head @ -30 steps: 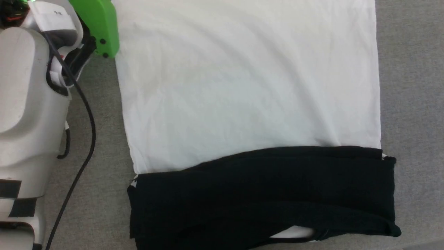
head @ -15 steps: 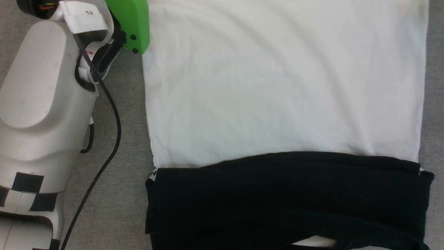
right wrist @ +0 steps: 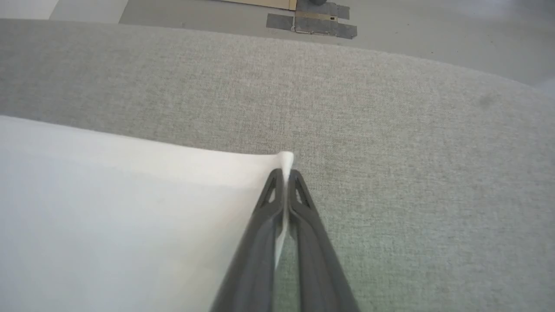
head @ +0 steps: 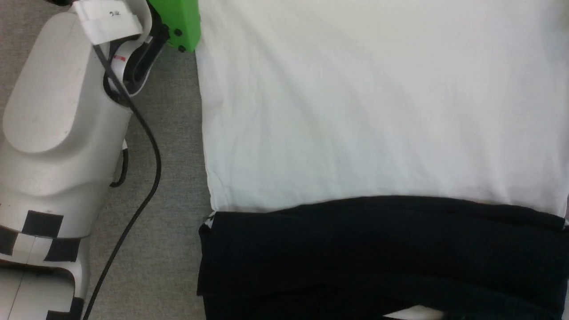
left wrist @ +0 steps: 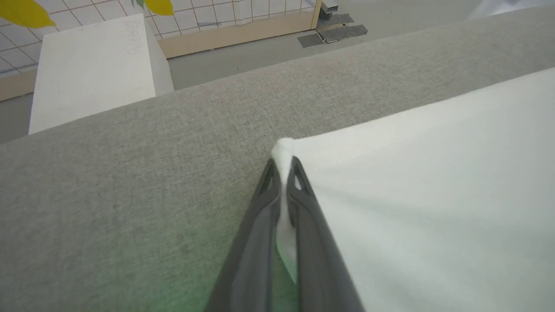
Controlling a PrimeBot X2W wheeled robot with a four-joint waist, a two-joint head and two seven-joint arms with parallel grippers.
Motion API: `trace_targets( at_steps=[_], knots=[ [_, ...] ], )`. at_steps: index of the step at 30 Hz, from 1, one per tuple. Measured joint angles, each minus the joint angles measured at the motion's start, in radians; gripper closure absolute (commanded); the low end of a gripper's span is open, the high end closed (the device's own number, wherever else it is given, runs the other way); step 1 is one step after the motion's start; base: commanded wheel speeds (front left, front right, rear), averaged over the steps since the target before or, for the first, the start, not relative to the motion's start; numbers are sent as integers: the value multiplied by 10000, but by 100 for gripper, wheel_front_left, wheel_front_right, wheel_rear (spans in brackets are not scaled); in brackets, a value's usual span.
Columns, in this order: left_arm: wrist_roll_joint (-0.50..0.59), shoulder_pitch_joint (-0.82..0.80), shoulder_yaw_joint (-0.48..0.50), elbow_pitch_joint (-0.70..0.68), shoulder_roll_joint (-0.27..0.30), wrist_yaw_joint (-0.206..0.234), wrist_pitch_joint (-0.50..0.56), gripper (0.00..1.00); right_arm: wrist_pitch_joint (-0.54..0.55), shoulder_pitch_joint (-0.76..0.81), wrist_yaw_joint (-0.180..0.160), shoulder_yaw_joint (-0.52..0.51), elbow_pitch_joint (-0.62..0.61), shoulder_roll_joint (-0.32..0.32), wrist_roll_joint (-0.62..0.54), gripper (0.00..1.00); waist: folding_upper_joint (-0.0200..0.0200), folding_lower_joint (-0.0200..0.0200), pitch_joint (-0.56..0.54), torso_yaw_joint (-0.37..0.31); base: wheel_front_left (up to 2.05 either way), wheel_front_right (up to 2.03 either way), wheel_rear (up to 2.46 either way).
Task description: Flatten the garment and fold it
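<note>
Left wrist view, grip: our left gripper (left wrist: 284, 164) was pressed together on one white corner of the shirt (left wrist: 433, 195), with a nub of cloth poking out past the tips.
Right wrist view, grip: our right gripper (right wrist: 285, 173) was pinching the other white corner, with very little cloth showing beyond its tips.
Shirt's place: the white body lay flat to the right of the left fingers and to the left of the right fingers. In the head view the black sleeves (head: 378, 249) lay folded across the end farthest from the grippers.
Risk, slipping: we judged both holds shallow, so a quick lift could pull a corner free and drop the fold crooked.
Risk, skew: if one gripper led the other, the edge between them would twist and the body would wrinkle.
Risk, sleeves: they lay loose, so dragging the body could shift them out of place.
Surface: a table (left wrist: 130, 195) covered in grey woven cloth spread ahead of and beside both grippers.
Room: past the table edge ahead of the left gripper we saw a smooth grey floor, a white block (left wrist: 91, 69) and a wooden strip (left wrist: 243, 34) below a gridded wall. Ahead of the right gripper a taped-down plate (right wrist: 312, 19) lay on the floor.
</note>
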Motion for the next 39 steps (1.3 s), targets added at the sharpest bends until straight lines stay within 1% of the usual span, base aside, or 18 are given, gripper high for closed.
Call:
trace_targets(
  at_steps=[3,10,15,18,23,25,26,31,34,39],
  knots=[
    [19,-8,144,86,-27,10,-637,100,-616,-4,2,-86,52,-42,4,100,0,0,-166,-14,0,0,0],
    [98,12,198,182,6,-42,-1476,100,-1649,139,2,-25,65,-288,253,100,0,0,-832,-26,0,0,0],
    [-10,491,307,-334,84,-186,-2176,100,-2322,739,2,79,-268,-502,660,100,0,0,-1467,-12,0,0,0],
    [-75,1322,303,-825,249,-270,-2573,100,-2589,1431,2,113,-702,-604,938,100,0,0,-1915,10,0,0,0],
    [-213,3248,280,-2042,573,-328,-3191,100,-2836,3111,2,71,-1695,-692,1467,100,0,-1,-2785,65,0,0,0],
    [-255,4078,268,-2592,740,-307,-3336,100,-2861,3857,2,-50,-2140,-646,1655,100,0,-1,-3141,90,0,0,0],
    [-265,4551,280,-2888,807,-205,-3425,100,-2865,4283,0,-142,-2403,-598,1749,100,0,-1,-3338,104,0,0,0],
    [-355,6744,232,-4247,1145,251,-3701,100,-2828,6365,2,-709,-3724,-230,1912,100,0,-2,-4259,177,0,0,0],
    [-12,7726,33,-4803,1442,456,-3912,100,-2821,7567,0,-1011,-4368,182,1960,100,0,-2,-4731,227,0,0,0],
    [366,9044,-437,-5166,1670,614,-4305,100,-3003,9220,0,-1241,-4723,805,2067,100,-1,-2,-5380,287,0,0,0]
  ],
)
